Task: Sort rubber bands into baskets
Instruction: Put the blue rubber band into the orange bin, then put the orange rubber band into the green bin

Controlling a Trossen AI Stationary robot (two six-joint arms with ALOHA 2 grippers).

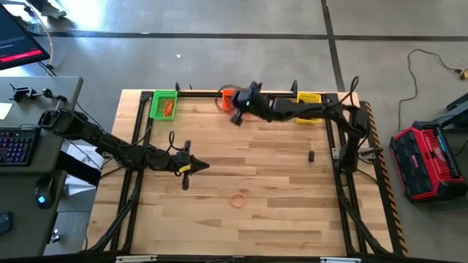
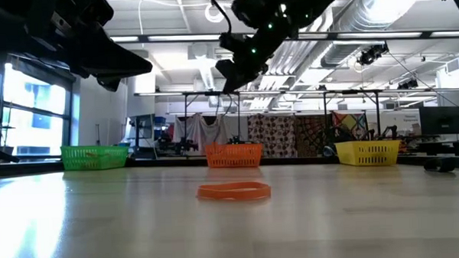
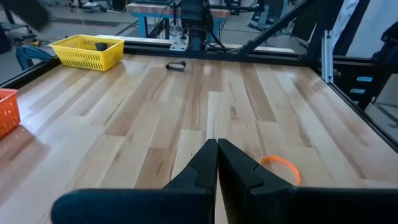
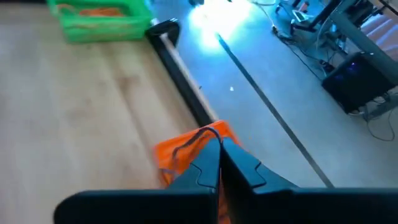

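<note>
Right tool (image 4: 219,152) closed on a brown band (image 4: 194,140) above the orange basket (image 1: 228,98) at desk (image 1: 278,183) rear. Recommend: centre over basket, release low. Left tool (image 1: 196,166) closed, empty — orange band (image 1: 238,199) loose nr front.

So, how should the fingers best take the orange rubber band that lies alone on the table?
The orange rubber band lies flat on the bare table, a thin open loop. Probably best to come straight from above and pinch one side of the loop, one finger inside and one outside. The left gripper is nearer.
</note>
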